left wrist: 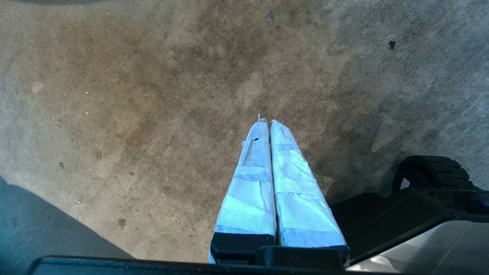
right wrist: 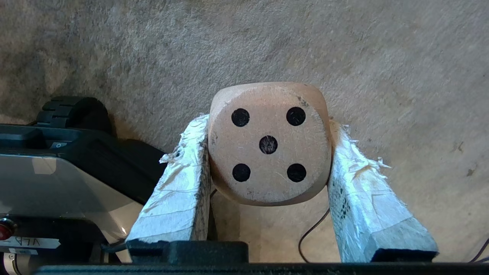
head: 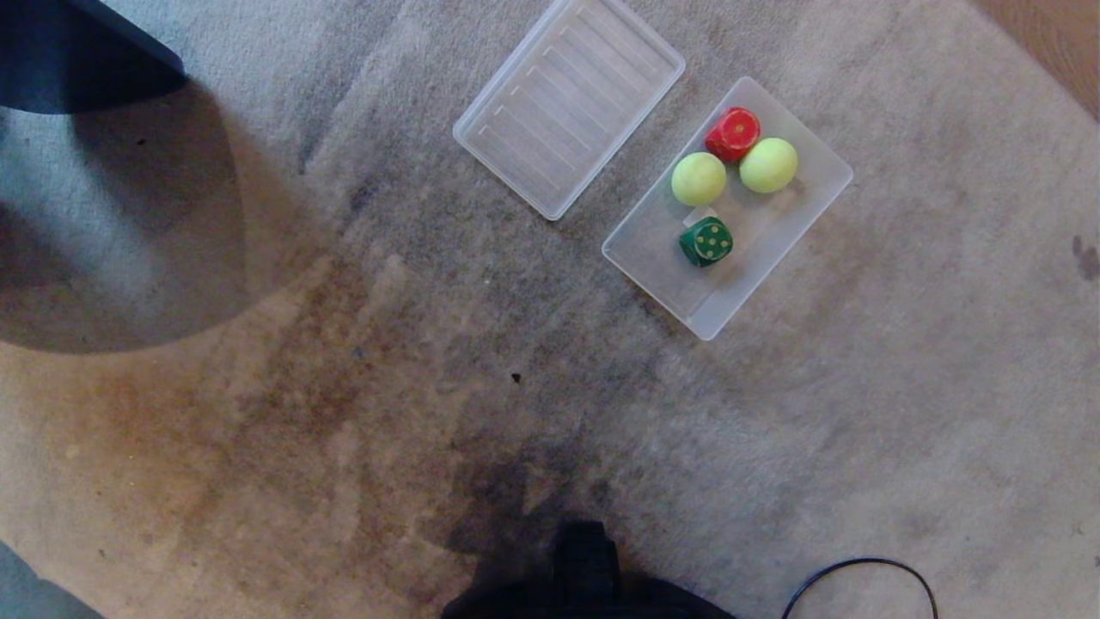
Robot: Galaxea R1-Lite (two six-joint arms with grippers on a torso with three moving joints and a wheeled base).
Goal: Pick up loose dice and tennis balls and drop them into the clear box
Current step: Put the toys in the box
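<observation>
The clear box (head: 808, 206) lies on the carpet at the upper right of the head view. Inside it sit a red die (head: 733, 133), two tennis balls (head: 698, 178) (head: 768, 164) and a dark green die (head: 706, 242) with yellow pips. Neither gripper shows in the head view. In the right wrist view my right gripper (right wrist: 267, 126) is shut on a beige die (right wrist: 269, 143), its five dark pips facing the camera, held above the carpet. My left gripper (left wrist: 266, 122) hangs over bare carpet with its taped fingers pressed together, holding nothing.
A flat ribbed clear lid (head: 569, 101) lies left of the box. A dark object (head: 82, 56) casts a large shadow at the upper left. My base (head: 589, 576) and a black cable (head: 868, 580) sit at the bottom edge. Wood floor (head: 1057, 34) borders the carpet top right.
</observation>
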